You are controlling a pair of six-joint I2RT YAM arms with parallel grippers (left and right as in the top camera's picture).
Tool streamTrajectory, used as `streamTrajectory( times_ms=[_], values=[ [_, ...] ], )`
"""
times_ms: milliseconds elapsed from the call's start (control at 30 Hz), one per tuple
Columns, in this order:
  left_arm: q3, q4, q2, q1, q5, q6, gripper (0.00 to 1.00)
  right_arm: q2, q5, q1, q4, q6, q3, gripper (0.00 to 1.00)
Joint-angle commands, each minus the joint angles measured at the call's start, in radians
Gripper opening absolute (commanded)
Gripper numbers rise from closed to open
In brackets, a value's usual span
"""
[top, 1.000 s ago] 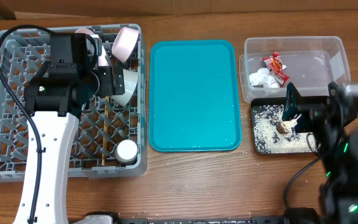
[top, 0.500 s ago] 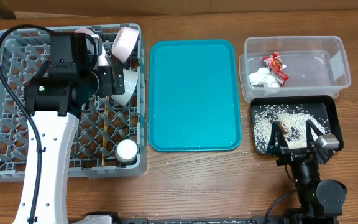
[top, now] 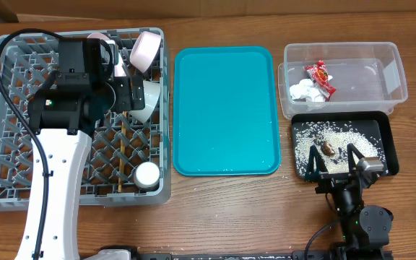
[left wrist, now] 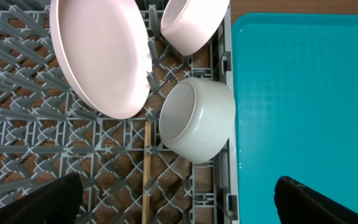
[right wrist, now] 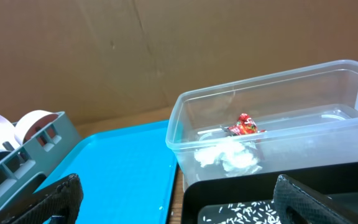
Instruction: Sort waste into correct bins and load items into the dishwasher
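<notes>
Looks basically done: plate (left wrist: pixel 98 56), pink bowl (left wrist: pixel 191 25), white bowl (left wrist: pixel 197 118), cup (top: pixel 147 175) and chopsticks (top: pixel 123 155) sit in the rack (top: pixel 6 144) left of the teal tray (top: pixel 226 108). Right of it, wrapper (top: pixel 321 76) and tissue (top: pixel 303 90) are in the tub (top: pixel 381 54), rice (top: pixel 309 148) and scrap (top: pixel 328 149) in the black tray (top: pixel 385 130). Left gripper (left wrist: pixel 178 202) and right gripper (right wrist: pixel 179 199) are both spread apart, empty.

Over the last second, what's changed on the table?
The right gripper came down lower over the black tray, open and empty. The brown scrap stays in the tray; the left gripper, rack and clear tub are unchanged.

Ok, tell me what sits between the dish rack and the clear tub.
Overhead view: only the teal tray lies between dish rack and clear tub.
</notes>
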Motion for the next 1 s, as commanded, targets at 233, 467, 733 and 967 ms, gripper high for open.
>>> streamTrajectory(
  times_ms=[233, 467, 733, 967],
  values=[
    [0.014, 0.002, 0.002, 0.002, 0.008, -0.006, 1.0, -0.009, 0.005, 0.008, 0.007, 0.009, -0.011, 1.0],
    [0.014, 0.003, 0.002, 0.002, 0.008, -0.006, 1.0, -0.009, 0.005, 0.008, 0.007, 0.009, -0.011, 1.0],
    [0.009, 0.0, -0.004, 0.005, -0.056, 0.002, 1.0, -0.009, 0.005, 0.008, 0.007, 0.009, -0.011, 1.0],
    [-0.266, 0.232, -0.203, 0.006, -0.075, 0.002, 1.0, -0.009, 0.005, 0.008, 0.007, 0.009, -0.011, 1.0]
  ],
)
